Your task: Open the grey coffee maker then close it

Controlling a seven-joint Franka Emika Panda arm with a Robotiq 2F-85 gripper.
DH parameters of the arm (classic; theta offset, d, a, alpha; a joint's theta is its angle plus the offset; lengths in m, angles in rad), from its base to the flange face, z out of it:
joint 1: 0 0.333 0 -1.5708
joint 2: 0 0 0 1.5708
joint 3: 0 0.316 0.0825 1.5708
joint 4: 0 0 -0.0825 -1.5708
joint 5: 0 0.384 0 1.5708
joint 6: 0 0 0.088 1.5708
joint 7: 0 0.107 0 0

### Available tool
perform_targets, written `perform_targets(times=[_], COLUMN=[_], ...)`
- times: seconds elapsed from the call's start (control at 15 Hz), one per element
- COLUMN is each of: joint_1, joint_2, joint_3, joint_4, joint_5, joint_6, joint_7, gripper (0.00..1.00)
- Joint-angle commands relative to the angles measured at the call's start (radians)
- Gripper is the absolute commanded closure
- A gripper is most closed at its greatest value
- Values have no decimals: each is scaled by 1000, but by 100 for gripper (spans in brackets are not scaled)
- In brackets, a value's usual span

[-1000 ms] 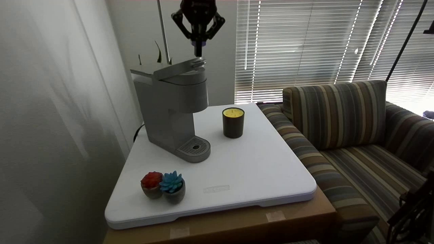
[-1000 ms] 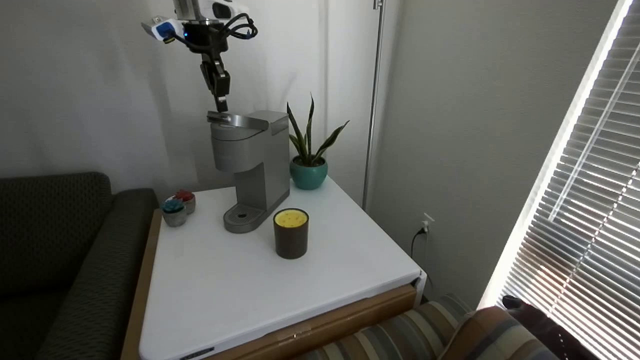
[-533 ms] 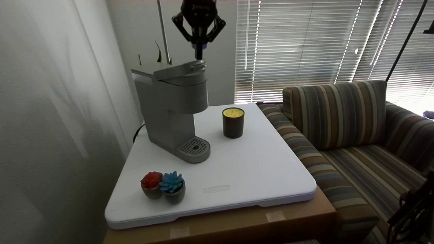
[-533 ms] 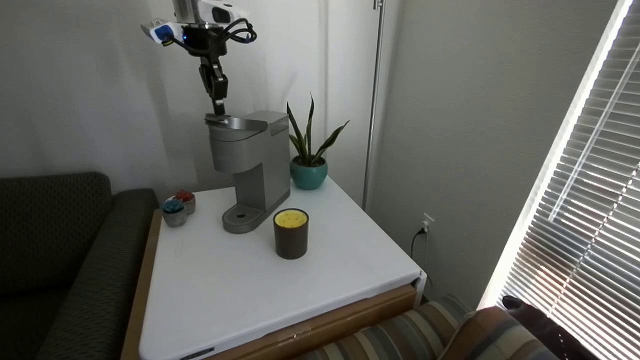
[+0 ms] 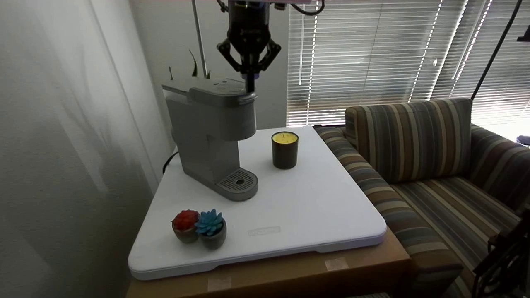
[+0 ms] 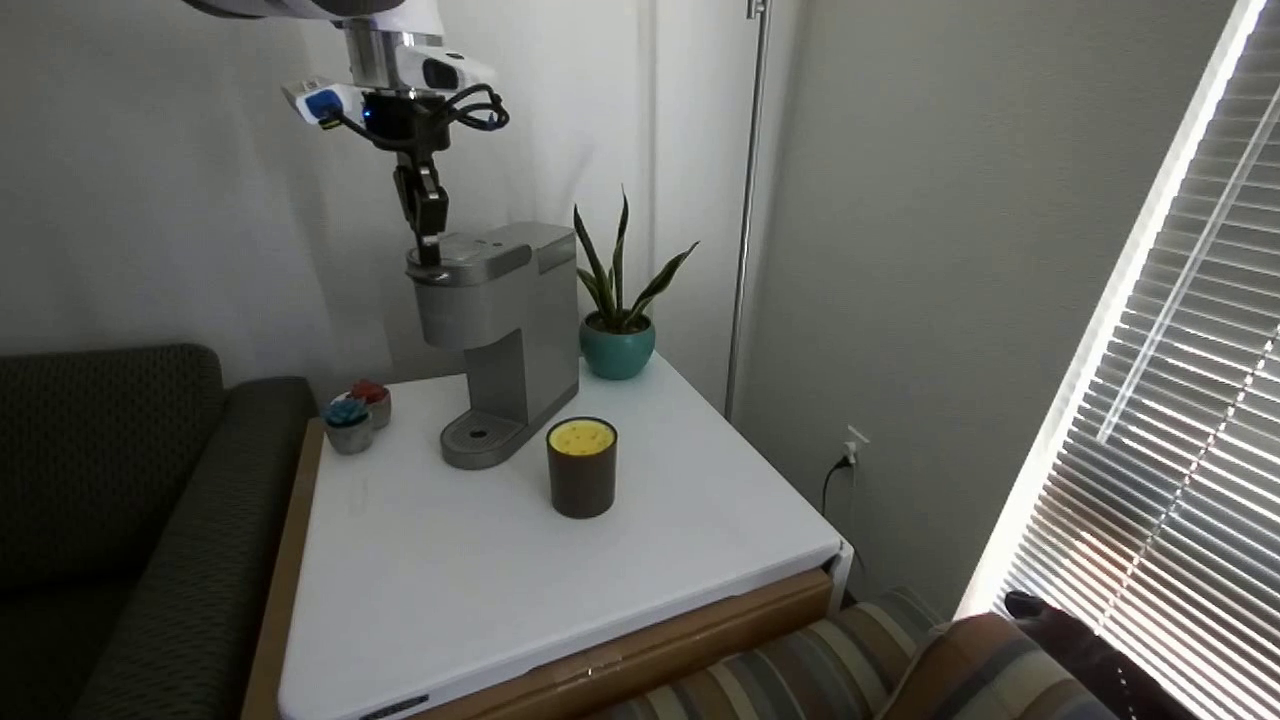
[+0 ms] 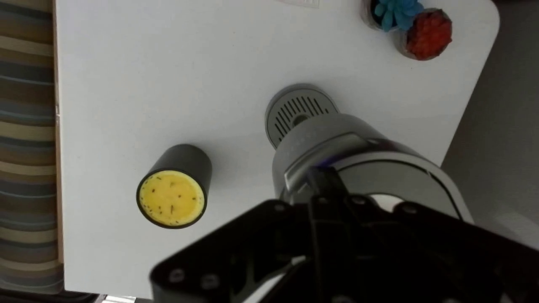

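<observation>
Matte grey plastic coffee maker [image 5: 207, 136] is standing, rounded lid [image 5: 211, 96] down, at the left of a white plastic tabletop [image 5: 310, 198] in an exterior view, beyond red and blue potted succulents [image 5: 209, 223]. A clenched black gripper [image 5: 250, 88] is touching the lid's front; a dark cylindrical yellow-topped candle [image 5: 285, 154] is standing farther right, beside a striped fabric armchair [image 5: 408, 142].

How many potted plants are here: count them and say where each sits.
3: the blue succulent and the red succulent, side by side near a corner of the white tabletop; the teal-potted plant, at the back of the coffee maker. Others could be hidden.
</observation>
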State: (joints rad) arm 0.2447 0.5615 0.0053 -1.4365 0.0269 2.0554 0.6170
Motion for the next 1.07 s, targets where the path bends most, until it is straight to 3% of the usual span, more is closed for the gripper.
perform_targets(times=[0.0,1.0], joint_1=[-8,1], joint_2=[23,-21], joint_3=[14,1], joint_4=[-31,-16], joint_5=[23,-15], joint_6=[-20,-16], joint_7=[2,4], gripper=[100,100])
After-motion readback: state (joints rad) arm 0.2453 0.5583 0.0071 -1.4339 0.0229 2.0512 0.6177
